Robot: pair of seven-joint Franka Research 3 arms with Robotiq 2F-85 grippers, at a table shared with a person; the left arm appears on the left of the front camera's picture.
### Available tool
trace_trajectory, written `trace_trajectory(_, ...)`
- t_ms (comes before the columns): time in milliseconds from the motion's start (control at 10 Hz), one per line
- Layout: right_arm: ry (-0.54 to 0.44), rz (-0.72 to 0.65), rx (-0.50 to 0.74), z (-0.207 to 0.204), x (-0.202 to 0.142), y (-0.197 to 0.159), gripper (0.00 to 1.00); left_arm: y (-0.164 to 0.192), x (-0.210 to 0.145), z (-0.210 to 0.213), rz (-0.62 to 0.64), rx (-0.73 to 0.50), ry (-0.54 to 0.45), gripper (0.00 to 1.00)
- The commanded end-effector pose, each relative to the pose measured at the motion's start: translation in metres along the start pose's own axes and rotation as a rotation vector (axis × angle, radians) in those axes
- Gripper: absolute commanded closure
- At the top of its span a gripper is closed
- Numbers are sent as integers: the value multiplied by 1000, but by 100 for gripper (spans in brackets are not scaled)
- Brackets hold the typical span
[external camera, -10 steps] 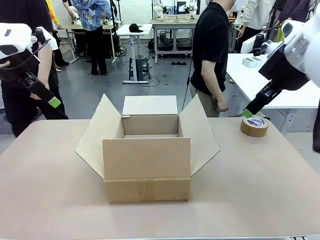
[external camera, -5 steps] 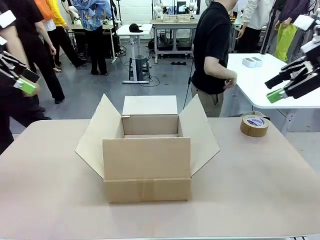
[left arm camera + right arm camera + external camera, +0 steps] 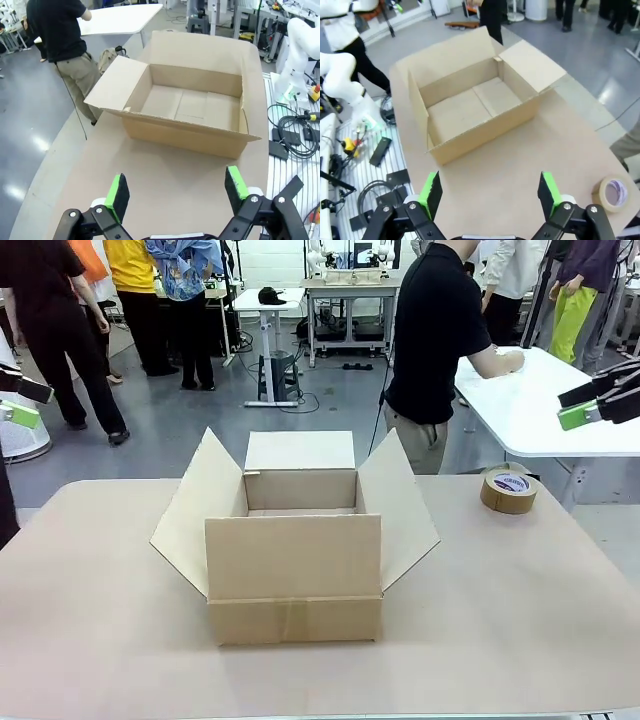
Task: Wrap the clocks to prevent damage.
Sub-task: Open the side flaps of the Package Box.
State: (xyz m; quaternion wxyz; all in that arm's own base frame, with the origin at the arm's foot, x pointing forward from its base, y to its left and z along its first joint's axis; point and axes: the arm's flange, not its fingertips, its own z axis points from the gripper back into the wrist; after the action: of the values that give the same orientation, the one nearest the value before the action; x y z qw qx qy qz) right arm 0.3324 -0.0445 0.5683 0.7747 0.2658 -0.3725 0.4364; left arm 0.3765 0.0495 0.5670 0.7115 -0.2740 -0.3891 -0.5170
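An open, empty cardboard box (image 3: 295, 540) stands in the middle of the brown table (image 3: 500, 620), flaps spread. My left gripper (image 3: 25, 402) hangs high at the far left edge, well away from the box, open with nothing between its green pads. The left wrist view looks down past its open fingers (image 3: 118, 190) at the box (image 3: 190, 105). My right gripper (image 3: 590, 405) is raised at the far right edge, open and holding nothing. Ahead of its spread fingers (image 3: 547, 186) lies the box (image 3: 470, 105).
A roll of brown packing tape (image 3: 508, 490) lies flat at the table's back right, also seen from the right wrist as the tape roll (image 3: 612, 192). A person in a black shirt (image 3: 435, 350) leans over a white table (image 3: 530, 410) behind. Other people stand farther back.
Both arms have lifted and drawn outward to the picture's edges; the right gripper has left the tape roll. The person in black has turned to the white table.
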Motion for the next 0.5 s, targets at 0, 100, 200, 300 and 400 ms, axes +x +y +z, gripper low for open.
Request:
trace_trajectory(0,-23,9,23,2,3,-2,0,4,0,-1,-2,5,10,0)
trace_trajectory(100,-23,9,23,2,3,-2,0,4,0,-1,-2,5,10,0)
trace_trajectory(200,-23,9,23,2,3,-2,0,4,0,-1,-2,5,10,0)
trace_trajectory(300,-23,9,23,2,3,-2,0,4,0,-1,-2,5,10,0)
trace_trajectory(400,-23,9,23,2,3,-2,0,4,0,-1,-2,5,10,0)
